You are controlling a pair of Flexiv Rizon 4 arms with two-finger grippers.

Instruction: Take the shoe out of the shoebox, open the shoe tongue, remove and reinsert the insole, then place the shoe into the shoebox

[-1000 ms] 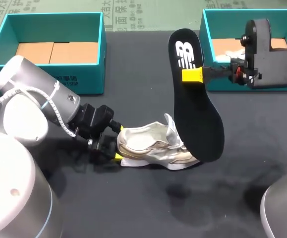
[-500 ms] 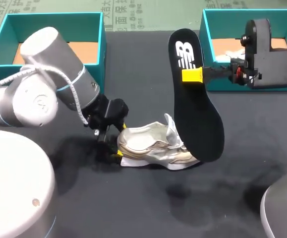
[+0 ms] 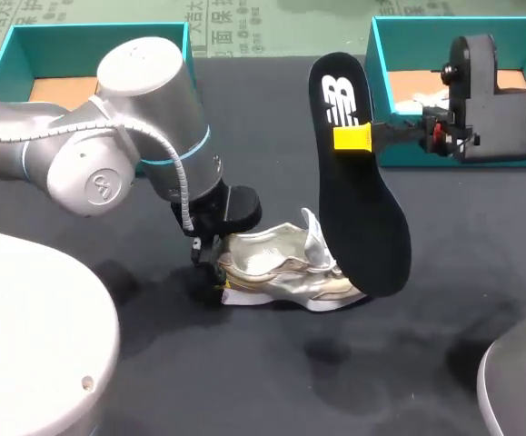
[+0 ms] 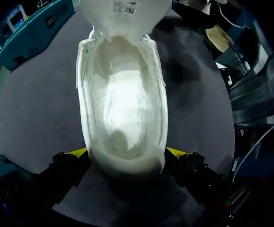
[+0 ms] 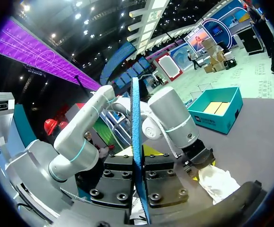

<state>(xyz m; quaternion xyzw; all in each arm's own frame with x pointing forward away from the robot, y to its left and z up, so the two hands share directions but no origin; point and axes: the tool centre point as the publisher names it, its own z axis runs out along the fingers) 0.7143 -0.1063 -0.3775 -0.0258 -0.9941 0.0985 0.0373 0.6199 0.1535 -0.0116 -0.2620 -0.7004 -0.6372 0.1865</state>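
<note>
Fingers (image 4: pixel 79 152) of the left gripper (image 4: pixel 127 153) sit on either side of the shoe (image 4: pixel 122 104) at its heel. Both yellow tips press the heel, so the grip is closed on it. The left wrist view looks straight down into the shoe: the inside is pale and bare, and the tongue (image 4: pixel 122 12) is folded up and away at the far end.

Head view: shoe (image 3: pixel 281 272) lies on the dark worktop (image 3: pixel 426 300), roughly mid-worktop and a little toward the near edge. Sole is down, heel toward the left edge, tongue (image 3: pixel 312 236) standing up. Left gripper (image 3: pixel 215 272) comes down onto the heel from the left arm, which crosses in front of the left shoebox (image 3: pixel 54 50).

Right gripper (image 3: pixel 352 138) is clamped on the black insole (image 3: pixel 362 218) about a third of the way down from its upper end. The insole hangs nearly upright in the air, tilted, with its lower end in front of the shoe's toe. Whether it touches the shoe cannot be told.

Right wrist view: insole (image 5: pixel 136 118) shows edge-on as a thin strip pinched between the fingers of the right gripper (image 5: pixel 139 175). The shoe (image 5: pixel 217 182) lies ahead of that gripper.

Shoeboxes: teal, one at the far left corner, one (image 3: pixel 392 154) at the far right corner behind the right gripper.
</note>
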